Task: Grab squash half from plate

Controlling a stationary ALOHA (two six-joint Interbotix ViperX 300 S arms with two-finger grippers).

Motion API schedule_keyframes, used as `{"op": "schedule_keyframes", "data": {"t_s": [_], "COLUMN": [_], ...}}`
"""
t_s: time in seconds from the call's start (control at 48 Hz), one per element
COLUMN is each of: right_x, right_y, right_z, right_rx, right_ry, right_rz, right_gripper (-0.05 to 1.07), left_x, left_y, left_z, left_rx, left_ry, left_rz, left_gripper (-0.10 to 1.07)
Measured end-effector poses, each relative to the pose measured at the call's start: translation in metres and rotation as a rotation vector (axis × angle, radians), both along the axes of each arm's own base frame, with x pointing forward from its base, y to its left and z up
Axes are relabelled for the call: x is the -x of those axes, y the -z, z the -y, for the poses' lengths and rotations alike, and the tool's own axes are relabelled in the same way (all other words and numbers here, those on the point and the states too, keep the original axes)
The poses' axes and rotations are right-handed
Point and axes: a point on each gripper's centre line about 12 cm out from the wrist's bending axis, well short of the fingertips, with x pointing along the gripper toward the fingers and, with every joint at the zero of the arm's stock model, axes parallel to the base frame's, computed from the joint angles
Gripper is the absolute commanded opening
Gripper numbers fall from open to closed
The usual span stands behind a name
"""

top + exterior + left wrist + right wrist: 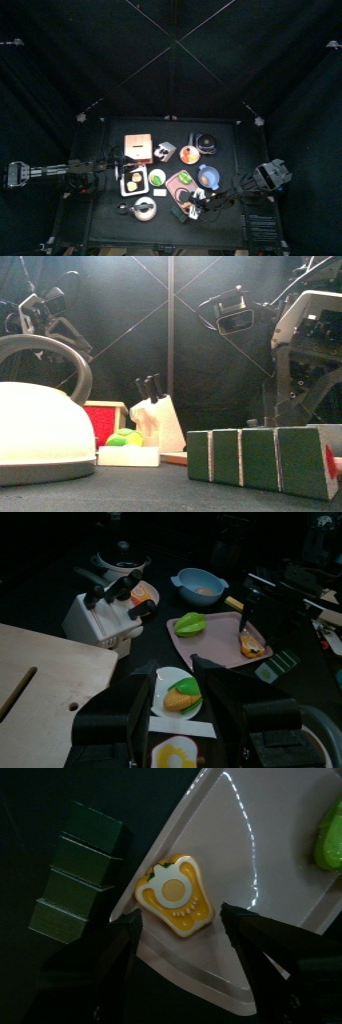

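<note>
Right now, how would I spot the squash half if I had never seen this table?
Find the row of dark green blocks; a flat plate lies right beside it. On the part of the plate nearest the blocks lies the squash half, a small yellow-orange piece with a white centre. The only other piece in view on that plate, the green piece, is plain green.

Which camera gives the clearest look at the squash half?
Right wrist view: the squash half lies large between the open jaws of the right gripper, top face plain. Left wrist view shows it too, but smaller; front and top views: too small to tell.
</note>
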Motion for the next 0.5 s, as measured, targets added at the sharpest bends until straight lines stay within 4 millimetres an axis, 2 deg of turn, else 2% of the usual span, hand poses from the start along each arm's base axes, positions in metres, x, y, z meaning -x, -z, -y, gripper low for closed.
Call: {"op": "schedule_keyframes", "data": {"t_s": [0.354,0.5], "right_x": [-0.004,-0.004], "right_y": [0.014,0.017], "right_z": [0.001,0.003], "right_rx": [0.035,0.05], "right_ry": [-0.02,-0.027], "right_rz": [-0.026,-0.03], "right_gripper": [0.94,0.91], "left_x": [0.0,0.0], "left_y": [0.0,0.0], "left_z": [0.0,0.0], "left_rx": [0.001,0.001], "left_ry": [-0.003,-0.002], "left_rz": [-0.001,0.0], "left_gripper": [0.76,0.76]}}
